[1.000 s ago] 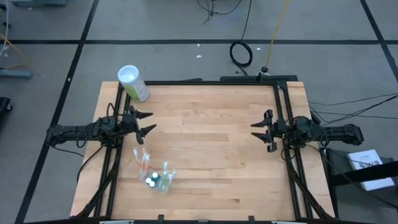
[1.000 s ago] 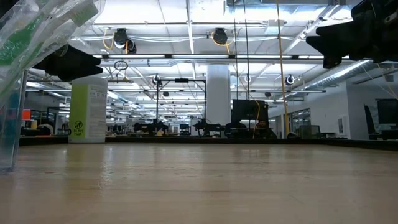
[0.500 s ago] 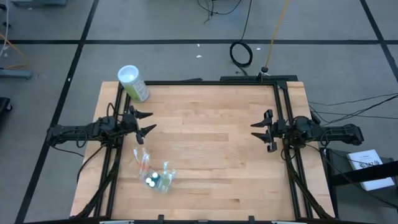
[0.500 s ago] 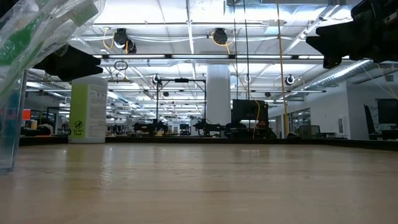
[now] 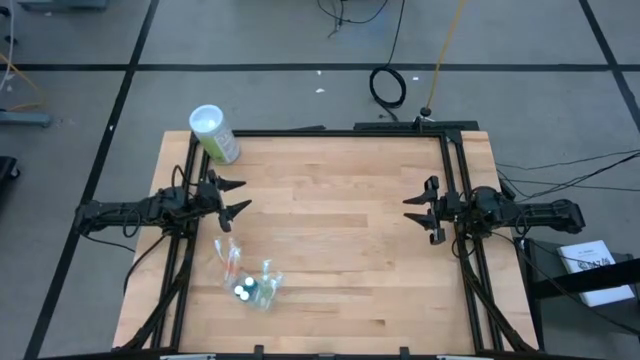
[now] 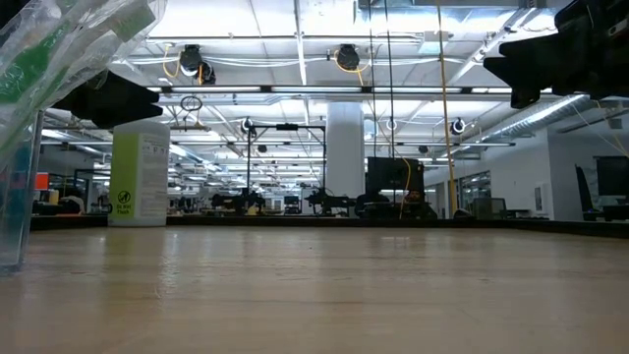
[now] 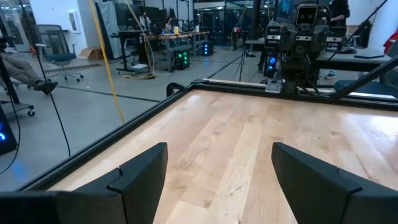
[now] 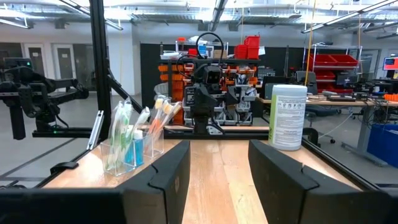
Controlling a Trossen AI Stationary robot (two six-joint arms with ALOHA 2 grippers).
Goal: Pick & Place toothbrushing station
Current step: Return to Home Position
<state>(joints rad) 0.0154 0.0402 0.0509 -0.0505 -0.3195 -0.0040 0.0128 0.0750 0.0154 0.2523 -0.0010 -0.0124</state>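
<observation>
In the lower left of the overhead frame, on the wooden table (image 5: pixel 340 240), we find the clear holder (image 5: pixel 264 286) standing upright. The toothbrushes (image 5: pixel 229 256) fan out of its top and the white-capped blue bottles sit inside it. The left gripper (image 5: pixel 245 196) hangs just above this cluster in the frame, at the table's left edge, its fingers spread with only bare wood between them. The right gripper (image 5: pixel 407 210) sits at the right edge, well apart, likewise released and empty. The green canister (image 5: pixel 215 135) stands at the upper left corner, clear of the set. We judge the holder to be light, thin-walled and rigid. Its glossy sides are likely to be slippery under hard pads. With long brushes leaning out, it is probably top-heavy and ready to tip or skid if nudged. Any hold on it belongs low on a flat wall, squeezed gently. The brushes look like slim, stiff white plastic with green or orange accents, smooth and slightly flexible. Mid-handle, above the rim, is the sound place to take hold of them, pulling along the lean. The bottles are short and round with small caps, so they would roll if laid flat; we would pinch them across the body. We cannot tell how many compartments the holder has.
</observation>
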